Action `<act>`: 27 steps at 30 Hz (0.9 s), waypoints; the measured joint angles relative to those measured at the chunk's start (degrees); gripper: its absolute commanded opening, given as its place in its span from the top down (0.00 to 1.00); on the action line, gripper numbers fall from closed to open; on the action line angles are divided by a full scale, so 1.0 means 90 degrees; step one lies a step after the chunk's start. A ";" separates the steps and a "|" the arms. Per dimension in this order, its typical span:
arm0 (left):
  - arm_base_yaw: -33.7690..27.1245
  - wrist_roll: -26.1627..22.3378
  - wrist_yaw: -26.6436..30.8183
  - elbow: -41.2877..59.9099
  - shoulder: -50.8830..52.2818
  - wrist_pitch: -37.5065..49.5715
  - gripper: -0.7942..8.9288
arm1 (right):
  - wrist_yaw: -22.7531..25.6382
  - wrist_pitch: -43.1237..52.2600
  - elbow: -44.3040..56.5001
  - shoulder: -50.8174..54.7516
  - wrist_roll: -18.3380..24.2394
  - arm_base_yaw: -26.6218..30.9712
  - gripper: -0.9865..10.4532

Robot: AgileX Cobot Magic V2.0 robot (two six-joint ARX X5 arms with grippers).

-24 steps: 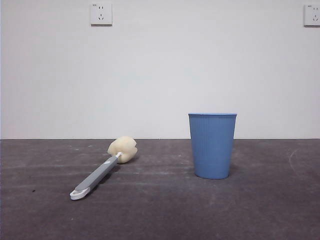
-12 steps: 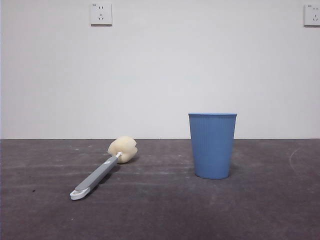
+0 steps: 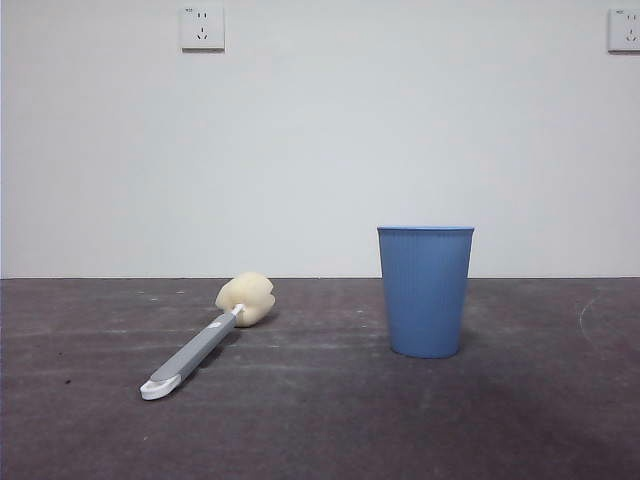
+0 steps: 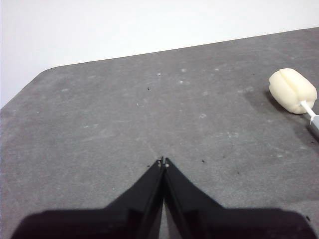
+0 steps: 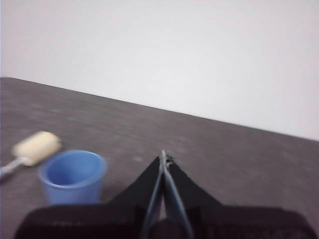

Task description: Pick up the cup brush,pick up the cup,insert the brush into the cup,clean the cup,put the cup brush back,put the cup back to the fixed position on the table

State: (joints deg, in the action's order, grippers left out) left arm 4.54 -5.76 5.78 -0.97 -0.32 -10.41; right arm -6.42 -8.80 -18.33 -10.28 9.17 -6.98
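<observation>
The cup brush (image 3: 205,341) lies flat on the table (image 3: 320,420) at the left, its cream sponge head (image 3: 245,298) toward the wall and its white looped tip nearest the camera. The blue ribbed cup (image 3: 425,290) stands upright to the right of it. Neither arm shows in the front view. My left gripper (image 4: 163,162) is shut and empty above bare table, with the sponge head (image 4: 292,91) off to one side. Shut too and holding nothing, my right gripper (image 5: 163,157) hovers beside the cup (image 5: 72,176), clear of it.
A plain white wall with two sockets (image 3: 202,28) stands behind the table. The table's rounded corner edge (image 4: 30,82) shows in the left wrist view.
The cup brush and the cup have not moved in the front view. The table's right side looks slightly darker now.
</observation>
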 measured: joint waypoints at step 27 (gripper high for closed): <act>0.0000 0.0002 0.0000 0.0000 0.0000 0.0017 0.92 | 0.0238 -0.0097 0.1931 0.1117 -0.0831 0.0500 0.91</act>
State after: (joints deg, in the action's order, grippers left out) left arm 4.54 -5.74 5.78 -0.97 -0.32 -10.26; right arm -4.27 -9.67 -0.95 -0.23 1.69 -2.48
